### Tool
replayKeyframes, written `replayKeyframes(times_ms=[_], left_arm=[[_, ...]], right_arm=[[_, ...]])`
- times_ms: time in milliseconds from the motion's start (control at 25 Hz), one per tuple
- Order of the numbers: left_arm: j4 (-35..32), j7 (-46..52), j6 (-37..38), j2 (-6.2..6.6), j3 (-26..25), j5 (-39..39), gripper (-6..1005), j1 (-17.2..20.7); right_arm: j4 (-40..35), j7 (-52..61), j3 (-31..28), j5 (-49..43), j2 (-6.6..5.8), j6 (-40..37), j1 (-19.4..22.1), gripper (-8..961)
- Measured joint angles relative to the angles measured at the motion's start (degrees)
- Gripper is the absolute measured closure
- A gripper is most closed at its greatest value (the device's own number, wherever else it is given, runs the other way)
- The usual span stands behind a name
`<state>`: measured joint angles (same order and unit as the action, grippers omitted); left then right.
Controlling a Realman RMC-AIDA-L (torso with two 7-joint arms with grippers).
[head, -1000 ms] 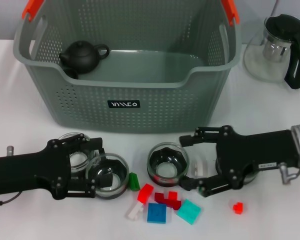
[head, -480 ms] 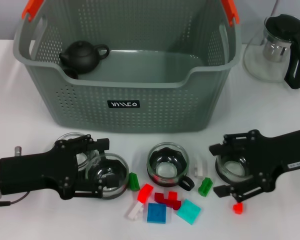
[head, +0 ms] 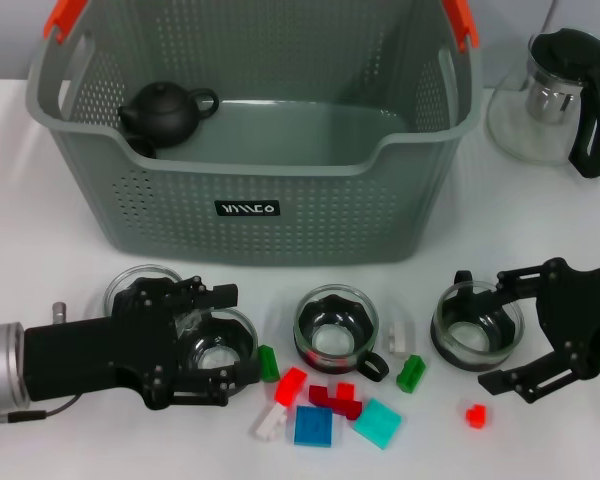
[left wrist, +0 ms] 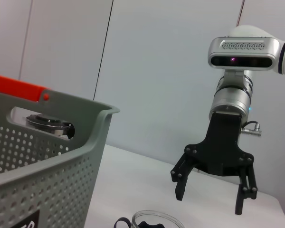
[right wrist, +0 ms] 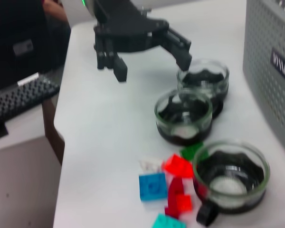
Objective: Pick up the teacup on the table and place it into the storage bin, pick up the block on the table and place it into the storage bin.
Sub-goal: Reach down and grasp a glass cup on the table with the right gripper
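**A:** Why are your two tools sitting so low on the table (head: 60, 240)?

**B:** You have each one lined up on a glass teacup. Your left tool (head: 208, 340) hovers over the left teacup (head: 218, 345), its black fingers spread wide on either side of the rim and gripping nothing. Another glass cup (head: 140, 290) sits just behind it, touching or nearly so. Your right tool (head: 520, 325) is also spread open, fingers held above and to the outer side of the right teacup (head: 477, 325) without clamping it.

**A:** And the cup in the middle?

**B:** The middle teacup (head: 336, 330) stands free between them, its dark handle pointing toward the blocks (head: 325, 410). Those lie scattered just in front: red, blue, teal, white and green plastic pieces, small and hard-edged, with one red block (head: 475, 415) apart near your right tool.

**A:** Where do they go?

**B:** Into the storage bin (head: 280, 215), standing behind the cups, grey-green perforated plastic with orange-red handles. A dark, matte teapot (head: 165, 110) already rests in its left rear corner. The cups are smooth, round, clear glass, so I judge you need a square, firm squeeze. A glass pitcher (head: 565, 100) with a black lid stands well off to the right.
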<state>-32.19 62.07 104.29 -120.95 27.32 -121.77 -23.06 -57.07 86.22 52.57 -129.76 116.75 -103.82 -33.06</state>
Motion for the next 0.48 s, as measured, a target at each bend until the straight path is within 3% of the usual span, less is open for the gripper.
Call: replayKeyframes(times_ms=[480], left_arm=[[1.1, 0.0, -1.3, -0.51, 0.1, 0.3, 66, -0.1]], right_arm=[[0.3, 0.2, 0.1, -7.5, 0.61, 3.3, -2.2, 12]])
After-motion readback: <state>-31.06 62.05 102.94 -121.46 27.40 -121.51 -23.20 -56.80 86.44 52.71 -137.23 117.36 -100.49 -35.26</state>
